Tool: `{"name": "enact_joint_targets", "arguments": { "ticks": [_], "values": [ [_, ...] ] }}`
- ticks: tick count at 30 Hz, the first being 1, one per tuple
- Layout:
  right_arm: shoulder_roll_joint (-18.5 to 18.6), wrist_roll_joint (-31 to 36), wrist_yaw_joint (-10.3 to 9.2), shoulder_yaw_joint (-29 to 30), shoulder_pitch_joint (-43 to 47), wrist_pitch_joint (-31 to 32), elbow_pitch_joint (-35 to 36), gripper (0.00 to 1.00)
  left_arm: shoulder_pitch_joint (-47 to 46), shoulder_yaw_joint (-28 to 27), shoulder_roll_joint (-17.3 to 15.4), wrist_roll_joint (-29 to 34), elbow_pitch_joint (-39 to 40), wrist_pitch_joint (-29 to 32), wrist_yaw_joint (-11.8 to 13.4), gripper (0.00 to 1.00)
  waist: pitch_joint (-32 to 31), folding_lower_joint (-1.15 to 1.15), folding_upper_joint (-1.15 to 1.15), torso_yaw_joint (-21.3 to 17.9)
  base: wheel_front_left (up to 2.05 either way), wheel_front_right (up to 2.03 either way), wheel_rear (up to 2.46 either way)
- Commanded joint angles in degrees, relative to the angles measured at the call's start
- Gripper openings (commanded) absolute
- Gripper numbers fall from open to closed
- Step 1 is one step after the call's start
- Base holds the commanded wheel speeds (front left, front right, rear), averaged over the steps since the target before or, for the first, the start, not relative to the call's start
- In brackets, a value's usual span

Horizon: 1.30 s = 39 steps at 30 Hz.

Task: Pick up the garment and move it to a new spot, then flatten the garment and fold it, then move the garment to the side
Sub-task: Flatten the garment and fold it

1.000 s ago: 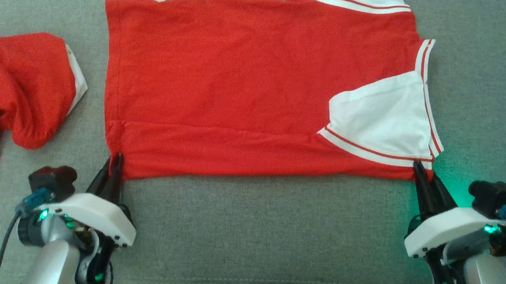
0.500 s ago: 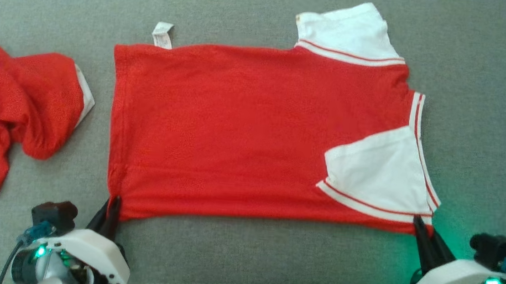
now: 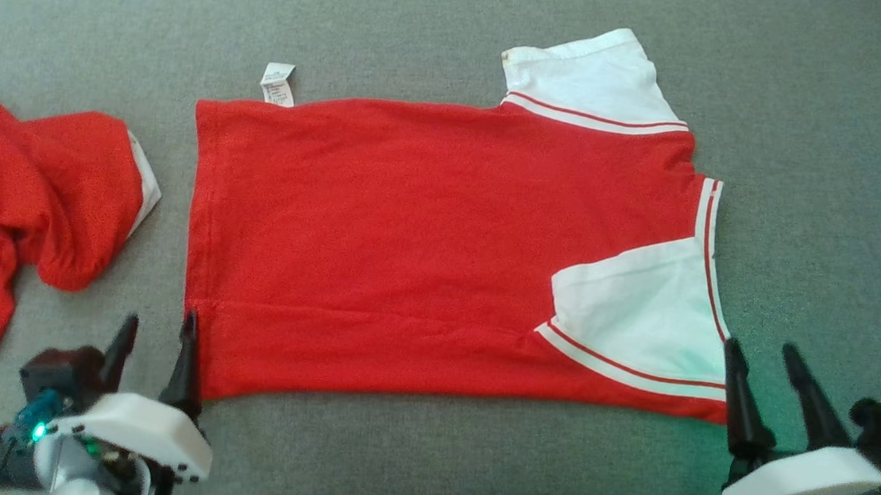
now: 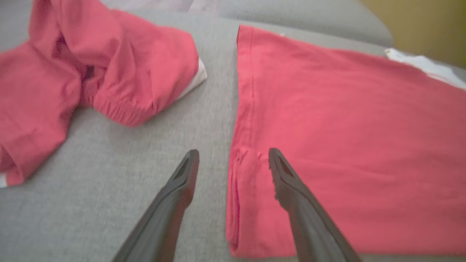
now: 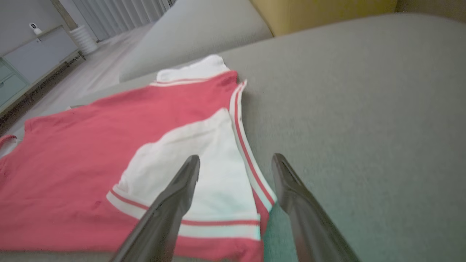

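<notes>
Both tools slack at the near corners of the flat shirt.

The red shirt (image 3: pixel 424 254) lies spread on the grey cushion (image 3: pixel 422 453), long axis running left to right across the head view: hem toward the robot's left, white-trimmed neck end toward its right. The left tool (image 3: pixel 161 319) sits at the near hem corner with its fingers parted and holding nothing; the wrist view shows them straddling the hem edge, one over cloth, one over cushion. The right tool (image 3: pixel 760 349) is likewise parted and empty, straddling the near corner by the white sleeve (image 3: pixel 641 321). Each arm is closest to its own corner, and the shirt lies straight ahead of both, which have just let go of its near edge. A second garment (image 3: pixel 38 196), crumpled, lies just left of the hem.
</notes>
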<state>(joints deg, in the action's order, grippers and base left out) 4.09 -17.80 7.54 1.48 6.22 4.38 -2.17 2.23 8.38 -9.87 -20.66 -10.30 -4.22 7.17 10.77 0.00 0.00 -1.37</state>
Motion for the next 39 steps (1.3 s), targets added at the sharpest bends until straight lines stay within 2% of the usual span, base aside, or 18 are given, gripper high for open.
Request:
{"name": "enact_joint_targets", "arguments": {
  "ticks": [1,5,10,18,25,31,39],
  "values": [
    [0.72,0.61,-0.05,-1.21,-2.25,-1.01,3.09,1.00,-1.95,-2.26,-0.96,0.73,2.99,-1.46,0.43,1.00,-0.35,0.00,0.00,-0.02,0.00,0.00,0.00],
    [1.81,2.32,-0.05,-1.69,-5.02,-2.33,8.54,1.00,-2.91,-2.51,-1.39,2.10,7.76,-3.72,1.45,1.00,-1.17,0.00,0.00,-0.50,0.00,0.00,0.00],
    [2.99,3.30,-0.05,-2.09,-8.66,-1.73,12.97,1.00,-3.63,-2.21,-1.95,3.82,13.13,-3.37,2.93,1.00,-1.84,0.00,0.00,-0.87,0.00,0.00,0.00],
    [2.94,3.11,-0.05,-1.64,-9.24,-0.51,13.00,1.00,-4.21,-1.14,-2.32,4.54,15.18,-2.07,3.31,1.00,-1.95,0.00,0.00,-0.14,0.00,0.00,0.00],
    [2.53,3.08,-0.05,-1.24,-9.50,-0.28,12.92,1.00,-8.50,0.19,-2.75,4.82,13.90,-1.54,2.11,1.00,-0.11,0.00,0.00,-0.04,0.00,0.00,0.00],
    [2.09,2.88,-0.05,-1.66,-10.43,-0.37,13.02,1.00,-16.83,0.75,-2.62,2.85,8.99,-0.50,-0.72,1.00,3.54,0.00,0.00,-0.57,0.00,0.00,0.00],
    [1.34,2.57,-0.05,-3.65,-12.72,-1.53,12.13,1.00,-33.92,-0.87,-3.28,-2.16,-10.61,3.27,-5.43,1.00,10.42,0.00,0.00,-3.19,0.00,0.00,0.00]
  ]
}}
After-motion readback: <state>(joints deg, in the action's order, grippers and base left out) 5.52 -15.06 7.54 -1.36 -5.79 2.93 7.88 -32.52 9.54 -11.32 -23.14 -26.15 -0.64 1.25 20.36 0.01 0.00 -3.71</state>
